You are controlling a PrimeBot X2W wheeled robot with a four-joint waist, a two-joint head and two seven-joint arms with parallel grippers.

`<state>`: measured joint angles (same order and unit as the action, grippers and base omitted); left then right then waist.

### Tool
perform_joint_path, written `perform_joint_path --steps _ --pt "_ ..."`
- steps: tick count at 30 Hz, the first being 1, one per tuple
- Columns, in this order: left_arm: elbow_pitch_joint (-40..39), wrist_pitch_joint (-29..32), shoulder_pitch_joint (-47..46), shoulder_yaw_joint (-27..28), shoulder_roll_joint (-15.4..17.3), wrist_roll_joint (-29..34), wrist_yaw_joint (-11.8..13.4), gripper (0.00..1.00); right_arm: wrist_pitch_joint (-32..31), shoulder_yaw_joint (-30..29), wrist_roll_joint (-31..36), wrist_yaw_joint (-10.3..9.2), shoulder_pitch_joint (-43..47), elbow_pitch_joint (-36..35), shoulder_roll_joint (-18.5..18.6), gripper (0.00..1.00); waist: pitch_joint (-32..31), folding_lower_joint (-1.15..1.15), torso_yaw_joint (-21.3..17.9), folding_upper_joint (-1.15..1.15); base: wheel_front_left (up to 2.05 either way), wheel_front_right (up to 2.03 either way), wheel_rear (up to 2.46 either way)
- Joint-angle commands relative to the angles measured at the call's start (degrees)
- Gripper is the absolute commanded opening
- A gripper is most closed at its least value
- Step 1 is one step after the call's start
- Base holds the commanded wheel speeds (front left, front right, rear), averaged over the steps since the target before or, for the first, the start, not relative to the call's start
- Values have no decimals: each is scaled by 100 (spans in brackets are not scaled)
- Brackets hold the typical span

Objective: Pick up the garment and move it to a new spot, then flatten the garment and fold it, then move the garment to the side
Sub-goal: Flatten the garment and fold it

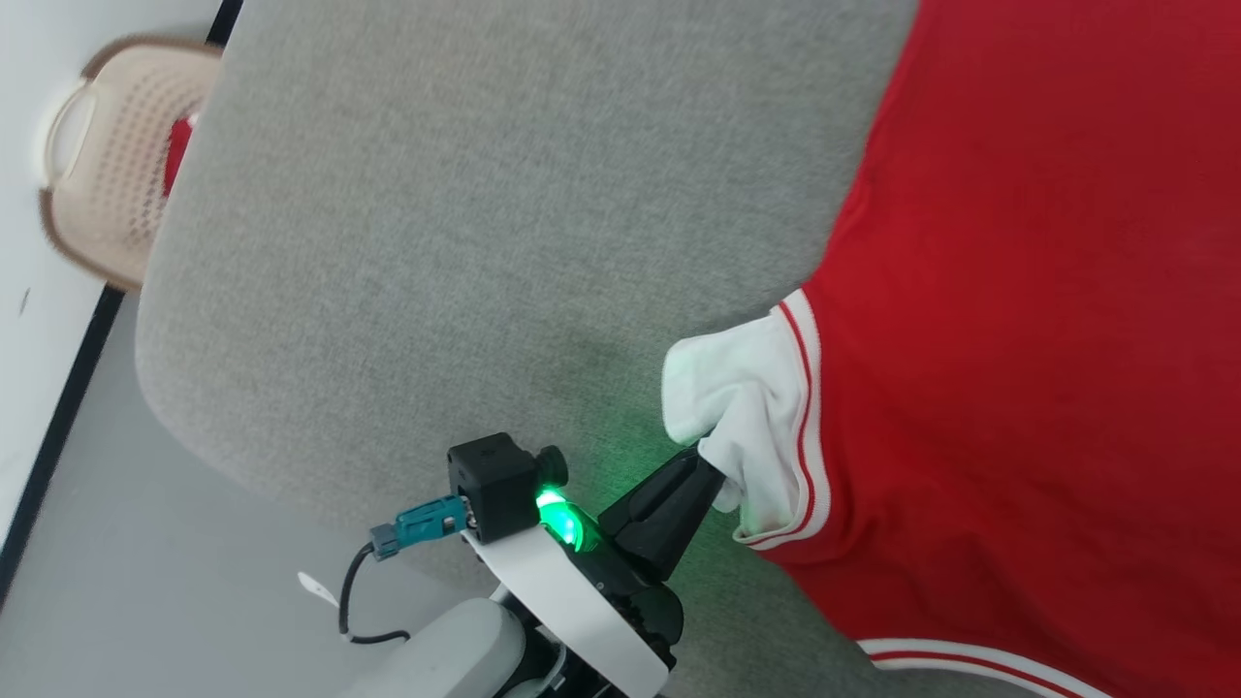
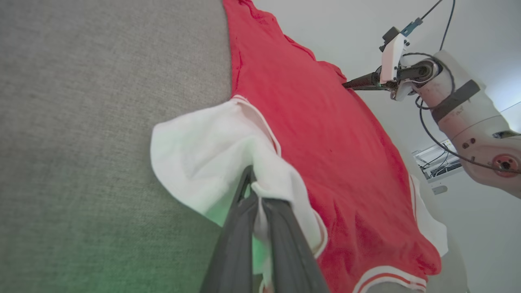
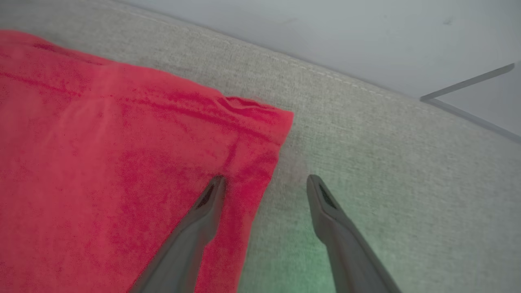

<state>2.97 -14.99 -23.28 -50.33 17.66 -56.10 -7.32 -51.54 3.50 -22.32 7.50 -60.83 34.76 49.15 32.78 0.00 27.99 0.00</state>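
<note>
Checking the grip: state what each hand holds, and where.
Left hand pinches the soft red fabric shirt by its white sleeve; right hand open, empty.

Looks like a robot lab / test rm, not a home. Evidence: plain white wall [image 1: 58, 29], bare grey floor [image 1: 145, 582], and a black skirting strip [image 1: 56, 436] btw the two. Work surface [image 1: 436, 242] is a padded grey-fabric top w/ rounded corners. Beige perforated laundry basket [image 1: 107, 165] sits by the wall, w/ sth red [image 1: 176, 155] inside. Left wrist view: white robot arm [image 2: 468, 110] w/ exposed cables. Behind it is a pale rack [image 2: 437, 160] w/ tangled wiring, details too small to tell.
</note>
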Motion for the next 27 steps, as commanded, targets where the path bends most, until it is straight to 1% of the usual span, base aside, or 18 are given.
perform_joint_path --steps 1,3,6,7,8,9,11,14,18,19,20,23,27 --pt "-40 -26 -105 -22 -41 49 -25 0 -131 23 198 -3 -159 183 -38 100 305 0 223 0 0 0 0" --pt "-35 -27 -160 -43 -39 72 -25 0 -248 73 342 -2 -198 399 -82 100 356 0 224 0 0 0 0" --pt "0 -27 -198 -28 -29 99 -25 0 -493 138 293 -1 -188 659 -261 100 406 0 175 0 0 0 0" --pt "13 -27 -211 5 -20 105 -25 0 -653 197 223 -1 -159 724 -343 43 416 0 136 0 0 0 0" --pt "17 -26 -231 28 -25 113 -25 0 -769 249 136 7 -140 731 -399 18 423 0 101 0 0 0 0" --pt "17 -25 -248 53 -30 123 -25 0 -852 248 26 18 -159 736 -454 0 420 0 60 0 0 0 0" --pt "34 -21 -265 102 -24 144 -25 0 -774 254 -65 13 -213 668 -444 0 396 0 -18 0 0 0 0" --pt "113 -21 -283 170 -4 146 -25 0 -471 272 -163 -1 -243 600 -410 0 260 0 -163 0 0 0 0" --pt "234 -21 -181 381 91 85 -25 0 -76 537 -432 -1 -63 394 -464 0 -78 0 -428 0 0 0 0" --pt "263 -21 -133 433 126 82 -25 0 -28 629 -571 -1 40 288 -453 0 -159 0 -504 0 0 0 0" --pt "263 -21 -133 433 126 82 -25 0 -28 629 -571 -1 40 288 -453 0 -159 0 -504 0 0 0 0" --pt "336 -21 18 679 229 80 -26 0 130 953 -1089 -1 524 -156 -345 0 -438 0 -777 0 0 0 0" --pt "387 -21 279 992 383 122 -26 0 297 1232 -1875 -3 1391 -978 -10 0 -736 0 -1184 0 0 0 0"
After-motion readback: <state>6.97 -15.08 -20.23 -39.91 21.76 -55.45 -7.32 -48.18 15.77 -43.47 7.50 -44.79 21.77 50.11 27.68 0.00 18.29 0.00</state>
